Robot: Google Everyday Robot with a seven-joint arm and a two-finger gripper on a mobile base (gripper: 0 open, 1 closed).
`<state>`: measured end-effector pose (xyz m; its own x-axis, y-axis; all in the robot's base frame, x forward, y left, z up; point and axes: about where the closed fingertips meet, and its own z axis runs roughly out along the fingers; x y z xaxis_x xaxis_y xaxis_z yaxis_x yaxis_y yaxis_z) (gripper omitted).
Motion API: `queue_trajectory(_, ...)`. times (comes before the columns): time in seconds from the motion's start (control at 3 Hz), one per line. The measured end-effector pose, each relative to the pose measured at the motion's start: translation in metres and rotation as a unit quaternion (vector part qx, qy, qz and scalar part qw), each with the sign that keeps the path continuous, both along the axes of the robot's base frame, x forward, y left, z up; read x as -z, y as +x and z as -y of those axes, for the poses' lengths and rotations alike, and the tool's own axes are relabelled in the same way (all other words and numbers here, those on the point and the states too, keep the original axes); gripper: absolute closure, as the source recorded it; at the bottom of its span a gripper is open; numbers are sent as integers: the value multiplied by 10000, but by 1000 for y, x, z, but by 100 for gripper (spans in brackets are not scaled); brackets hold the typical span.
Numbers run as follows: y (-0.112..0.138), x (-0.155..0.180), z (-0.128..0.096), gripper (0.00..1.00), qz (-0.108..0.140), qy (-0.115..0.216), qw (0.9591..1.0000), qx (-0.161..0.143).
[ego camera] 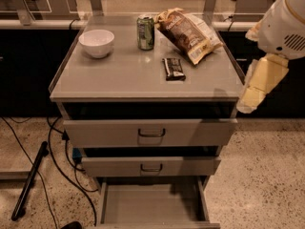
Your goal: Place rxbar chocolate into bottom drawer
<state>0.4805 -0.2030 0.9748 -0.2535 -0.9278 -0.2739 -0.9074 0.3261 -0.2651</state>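
**Barely Begun: Snack Bar Untouched, Bottom Drawer Open**

The rxbar chocolate (174, 68), a small flat bar in a dark brown-black wrapper, is seen lying flat on the grey cabinet top (119, 78), right of centre and well back from the front edge. The bottom drawer (152, 206), a shallow grey metal tray, is shown pulled out below the two upper drawers (150, 132), and nothing is seen on its floor. The pale cream gripper (257, 87) is held off the right edge, beside the front right corner and clear of the bar. It is spread open.

The drawer is judged ready. Reaching, grasping, carrying and lowering are all judged left to do.

A white ceramic bowl (96, 42) is set near the back left corner, a green drinks can (146, 32) near the middle, and a crinkled brown-and-yellow chip bag (188, 35) toward the back right corner.
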Motion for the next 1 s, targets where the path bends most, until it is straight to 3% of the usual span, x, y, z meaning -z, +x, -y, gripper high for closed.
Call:
queue_trajectory(0.67, 60, 18, -16, 0, -102, 395, 9982, 449)
queue_trajectory(1.0, 85, 27, -29, 0, -108, 572, 9970, 517)
